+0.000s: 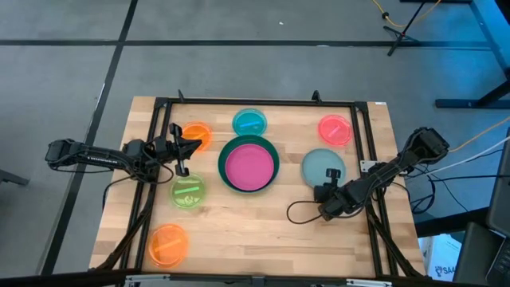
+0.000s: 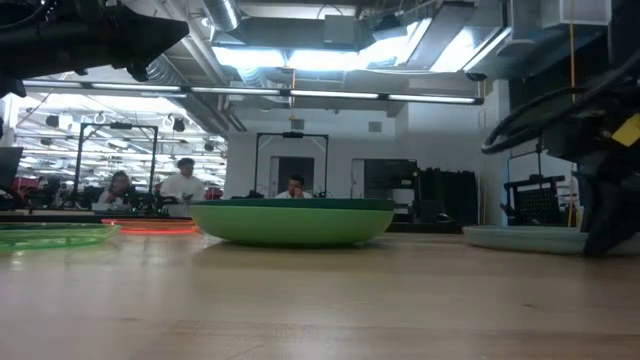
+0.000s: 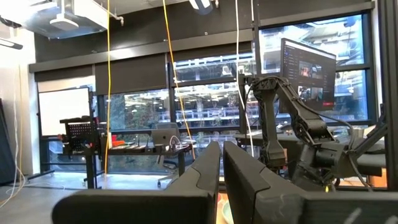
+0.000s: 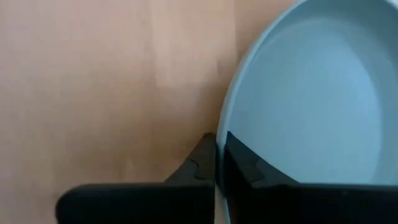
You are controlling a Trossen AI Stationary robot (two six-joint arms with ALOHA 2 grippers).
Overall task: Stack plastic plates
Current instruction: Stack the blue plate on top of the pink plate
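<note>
the left gripper (image 1: 182, 151) is held narrow and empty above the edge of the upper orange plate. the magenta plate (image 1: 250, 166) is nested in the green plate (image 1: 224, 164). the grey-blue plate (image 1: 320, 166) is pinched at its rim by the right gripper (image 1: 325, 191), presumably for lifting.

Both grippers' fingers (image 3: 211, 171) nearly closed

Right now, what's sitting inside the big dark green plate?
The magenta plate lies nested inside the dark green plate, leaving only the green rim showing. The magenta plate hides whatever may lie beneath it.
</note>
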